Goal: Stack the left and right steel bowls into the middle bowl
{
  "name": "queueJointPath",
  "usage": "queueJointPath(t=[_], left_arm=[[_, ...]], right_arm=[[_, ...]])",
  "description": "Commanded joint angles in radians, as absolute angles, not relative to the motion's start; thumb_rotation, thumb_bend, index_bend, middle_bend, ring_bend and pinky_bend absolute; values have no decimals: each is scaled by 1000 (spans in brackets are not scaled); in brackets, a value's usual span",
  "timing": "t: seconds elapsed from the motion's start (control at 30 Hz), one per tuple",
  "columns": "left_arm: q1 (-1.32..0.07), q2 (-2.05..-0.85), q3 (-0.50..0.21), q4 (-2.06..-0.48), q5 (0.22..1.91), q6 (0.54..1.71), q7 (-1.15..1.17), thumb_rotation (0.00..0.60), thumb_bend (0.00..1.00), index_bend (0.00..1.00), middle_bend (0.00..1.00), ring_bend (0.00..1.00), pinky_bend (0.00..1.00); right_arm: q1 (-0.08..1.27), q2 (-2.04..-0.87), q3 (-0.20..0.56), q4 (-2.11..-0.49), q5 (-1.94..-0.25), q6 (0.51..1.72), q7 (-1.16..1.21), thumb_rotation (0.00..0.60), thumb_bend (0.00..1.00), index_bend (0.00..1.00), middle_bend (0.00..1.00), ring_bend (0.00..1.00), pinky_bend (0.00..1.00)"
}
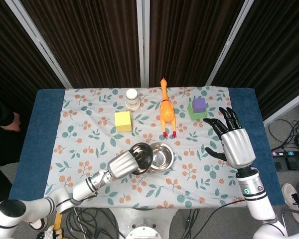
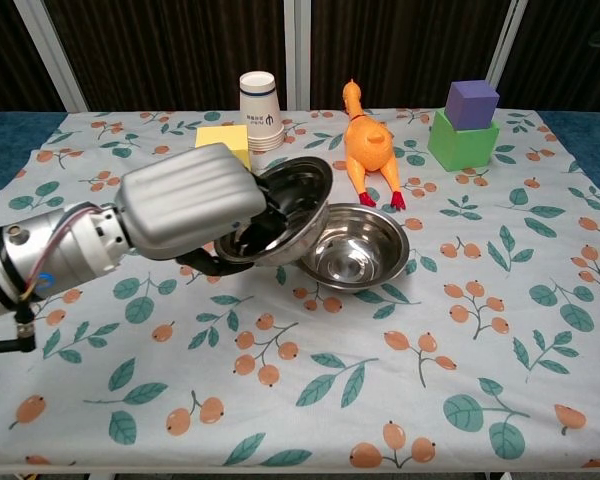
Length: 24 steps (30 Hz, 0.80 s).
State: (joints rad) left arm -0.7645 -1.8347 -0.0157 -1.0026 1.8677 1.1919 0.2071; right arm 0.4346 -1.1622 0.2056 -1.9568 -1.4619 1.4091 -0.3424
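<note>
My left hand [image 1: 123, 165] [image 2: 190, 203] grips a steel bowl [image 1: 142, 156] [image 2: 285, 209] by its rim and holds it tilted in the air, right at the left edge of the middle steel bowl [image 1: 162, 157] [image 2: 356, 246]. The middle bowl sits upright on the floral cloth and looks empty. My right hand [image 1: 234, 142] hovers open over the right side of the table, fingers spread, holding nothing. It does not show in the chest view. I see only these two bowls.
At the back stand a yellow cube [image 1: 122, 121] [image 2: 223, 141], stacked paper cups [image 1: 132, 98] [image 2: 261, 110], a rubber chicken [image 1: 165, 109] [image 2: 367, 145], and a purple block [image 1: 199, 104] [image 2: 472, 103] on a green block [image 1: 194, 112] [image 2: 462, 140]. The floral cloth [image 1: 89, 144] covers the table.
</note>
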Motion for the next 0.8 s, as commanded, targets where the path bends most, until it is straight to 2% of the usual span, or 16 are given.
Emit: queueJointPath(t=[0.03, 0.37, 0.4, 0.53, 0.63, 0.8], left_arm=[[-802, -1873, -37, -966, 1854, 1165, 203, 600, 341, 711, 715, 593, 673], [-868, -1979, -58, -848, 1817, 1145, 164, 600, 340, 708, 709, 591, 670], [-871, -1987, -55, -836, 1812, 1140, 160, 600, 332, 688, 687, 580, 661], [-880, -1986, -33, -823, 1815, 1150, 104, 600, 237, 431, 501, 456, 582], [-879, -1982, -25, -811, 1810, 1158, 90, 600, 204, 306, 413, 367, 525], [-866, -1931, -24, -839, 1781, 1157, 102, 600, 189, 279, 390, 333, 493]], right_arm=[[416, -1142, 200, -1973, -1489, 1431, -334, 600, 2, 225, 324, 50, 0], [399, -1122, 205, -1964, -1495, 1437, -293, 600, 3, 225, 324, 50, 0], [399, -1122, 206, -1962, -1495, 1437, -289, 600, 3, 225, 324, 50, 0], [397, -1120, 211, -1952, -1487, 1433, -278, 600, 3, 225, 324, 50, 0], [396, -1121, 214, -1946, -1480, 1429, -271, 600, 2, 225, 324, 50, 0], [393, -1122, 213, -1948, -1488, 1430, -269, 600, 2, 225, 324, 50, 0]])
